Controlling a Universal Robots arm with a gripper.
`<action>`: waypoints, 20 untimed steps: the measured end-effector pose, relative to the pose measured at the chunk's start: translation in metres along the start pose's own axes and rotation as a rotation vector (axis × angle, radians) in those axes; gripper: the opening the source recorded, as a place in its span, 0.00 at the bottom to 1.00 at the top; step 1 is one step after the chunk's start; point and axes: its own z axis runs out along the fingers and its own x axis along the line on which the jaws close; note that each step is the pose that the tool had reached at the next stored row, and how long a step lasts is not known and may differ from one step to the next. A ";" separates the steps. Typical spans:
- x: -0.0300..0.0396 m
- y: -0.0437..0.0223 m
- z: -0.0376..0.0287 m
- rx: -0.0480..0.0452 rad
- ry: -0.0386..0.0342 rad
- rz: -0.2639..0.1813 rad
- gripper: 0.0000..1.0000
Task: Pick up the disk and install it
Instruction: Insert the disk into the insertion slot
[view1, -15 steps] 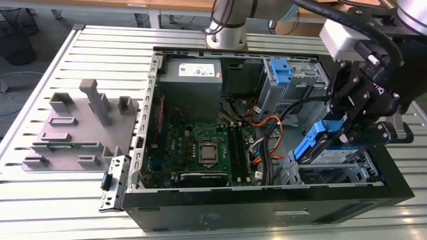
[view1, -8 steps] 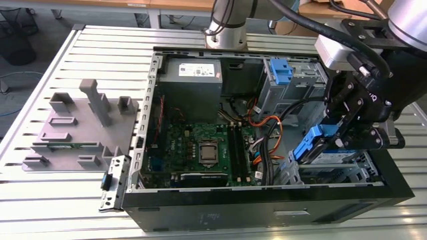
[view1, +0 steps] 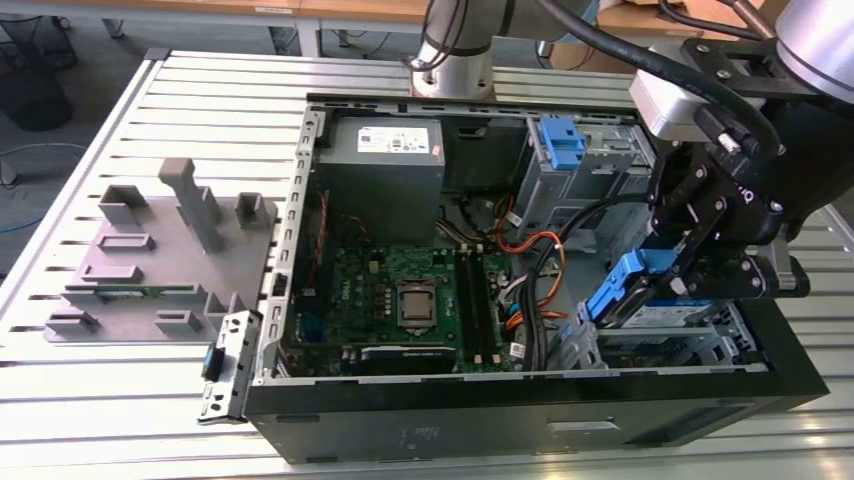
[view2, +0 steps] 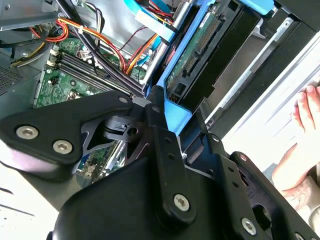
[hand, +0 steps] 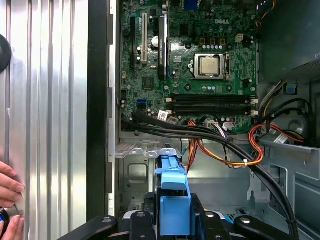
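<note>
Probably a robotics lab or workshop: a ribbed aluminium surface (view1: 94, 410) carries an opened computer case (view1: 467, 430) and a grey moulded parts fixture (view1: 134, 262). The arm's base (view1: 449, 70) stands on the surface, and wooden desks (view1: 200, 8) stand behind.

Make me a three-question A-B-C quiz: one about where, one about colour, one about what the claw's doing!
1. Where is the disk? A. at the exterior view's right end of the computer case. B. on the floor. C. on a shelf.
2. What colour are its side rails? A. red. B. blue. C. yellow.
3. What is the gripper doing? A. hanging open. B. gripping a cable. C. shut on the disk.
Answers: A, seen in the exterior view; B, blue in both wrist views; C, it clamps the rail.
</note>
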 end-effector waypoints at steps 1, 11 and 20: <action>0.0000 0.0000 0.0000 0.0000 0.0000 0.000 0.36; 0.0000 0.0010 0.0010 0.0057 -0.0005 0.000 0.44; 0.0002 0.0011 0.0076 0.0283 -0.0002 -0.001 0.44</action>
